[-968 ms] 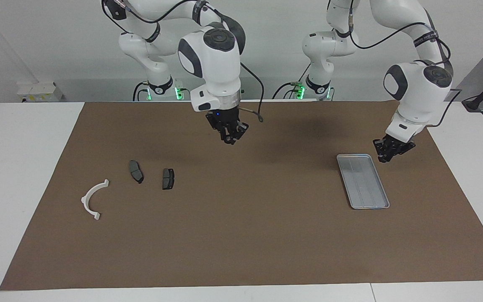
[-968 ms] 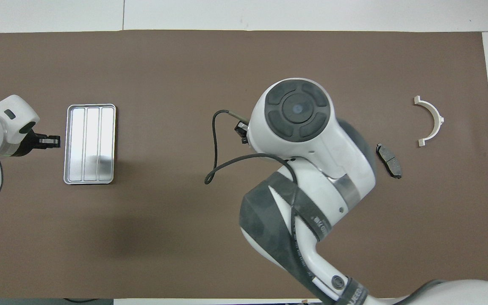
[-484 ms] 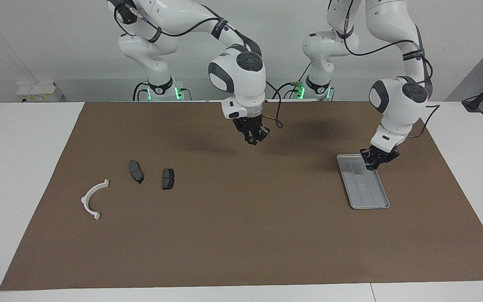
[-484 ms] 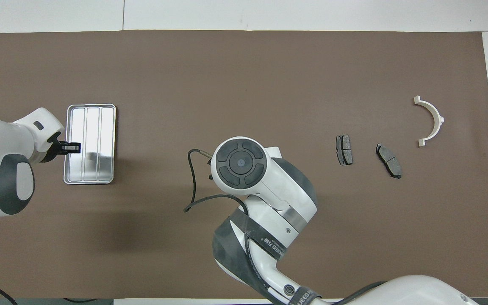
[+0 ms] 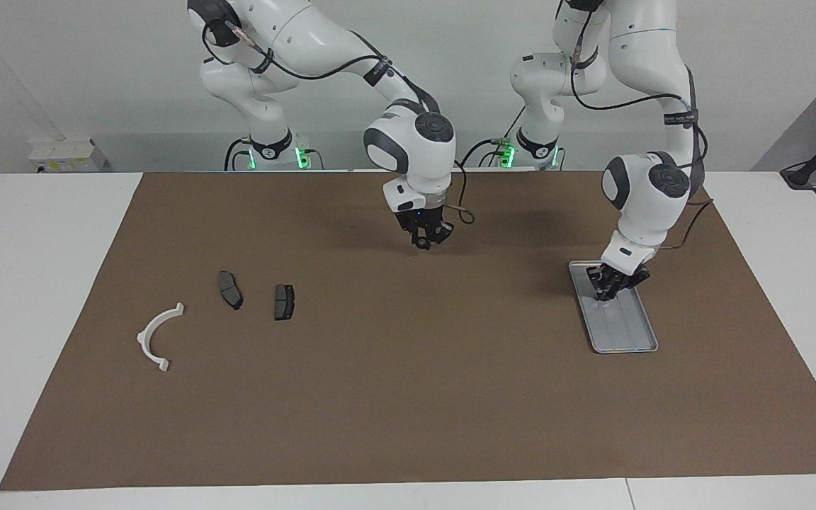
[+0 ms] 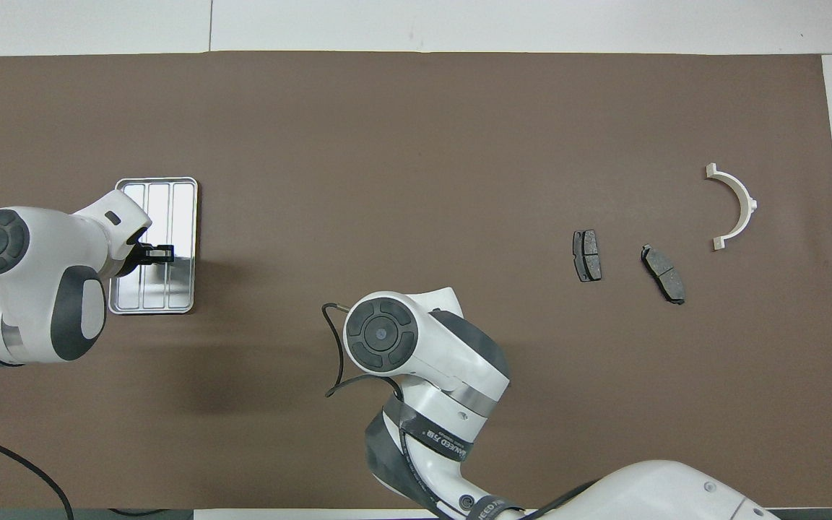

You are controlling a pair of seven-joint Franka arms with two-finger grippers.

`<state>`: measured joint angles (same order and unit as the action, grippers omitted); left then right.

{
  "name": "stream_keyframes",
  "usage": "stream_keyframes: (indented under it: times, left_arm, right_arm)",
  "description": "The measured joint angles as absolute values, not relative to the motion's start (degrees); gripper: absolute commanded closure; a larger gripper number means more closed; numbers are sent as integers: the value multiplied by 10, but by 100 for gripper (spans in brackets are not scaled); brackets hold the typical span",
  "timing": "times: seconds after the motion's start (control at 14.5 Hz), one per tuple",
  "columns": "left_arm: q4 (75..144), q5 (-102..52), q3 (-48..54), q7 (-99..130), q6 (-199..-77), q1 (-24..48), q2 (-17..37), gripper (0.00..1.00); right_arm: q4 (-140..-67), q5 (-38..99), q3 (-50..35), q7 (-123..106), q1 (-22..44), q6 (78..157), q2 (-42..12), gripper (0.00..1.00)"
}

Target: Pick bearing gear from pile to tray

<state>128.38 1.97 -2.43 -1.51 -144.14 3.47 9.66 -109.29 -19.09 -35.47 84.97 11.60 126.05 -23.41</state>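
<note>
The pile lies toward the right arm's end of the table: a white plastic arc [image 5: 159, 335] [image 6: 735, 206] and two dark brake pads [image 5: 229, 290] [image 5: 284, 302] [image 6: 587, 255] [image 6: 663, 273]. No bearing gear shows in either view. The silver tray [image 5: 626, 329] [image 6: 179, 206] lies toward the left arm's end. My left gripper [image 5: 603, 290] [image 6: 162, 253] is shut and low over the tray's half nearer the robots; whether it holds anything cannot be seen. My right gripper [image 5: 423, 242] hangs over bare mat mid-table, apart from the pile; in the overhead view its own wrist hides it.
A brown mat [image 5: 408, 397] [image 6: 416, 130] covers most of the white table [image 5: 32, 283]. A black cable loop [image 6: 336, 361] hangs from the right wrist. Both arms' bodies rise over the strip of mat nearest the robots.
My left gripper has moved from beside the tray to over it and come down. My right arm has drawn back toward the robots, uncovering one brake pad in the overhead view.
</note>
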Motion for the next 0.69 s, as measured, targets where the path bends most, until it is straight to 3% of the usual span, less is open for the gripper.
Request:
stream_keyframes:
  times: [0.28,0.35,0.41,0.48,0.55,0.62,0.69]
  left_arm:
    - [1285,20,-25,-15,-1442,35,96,100]
    - [1286,20,-25,-15,-1442,35,95,94]
    - [1286,20,-25,-15,-1442,35,95,69]
    - [1287,20,-25,-15,-1442,35,95,34]
    - [1288,20,-26,-16,-1441,35,95,20]
    - [1291,20,-27,-17,-1441,34,95,17]
    - [1292,20,-28,-20,-1441,34,94,16]
  right_arm:
    - [-1092,-226,-354,871,117,1288,-270,100]
    - [-1093,-226,-354,871,117,1289,-271,100]
    - [-1092,-226,-354,871,117,1290,-271,96]
    - [-1092,-226,-354,871,117,1290,-271,57]
    - [-1092,-226,-354,871,117,1290,-271,11]
    - [-1092,-226,-353,871,117,1290,-271,0]
    - [-1091,-226,-352,871,116,1290,-271,0]
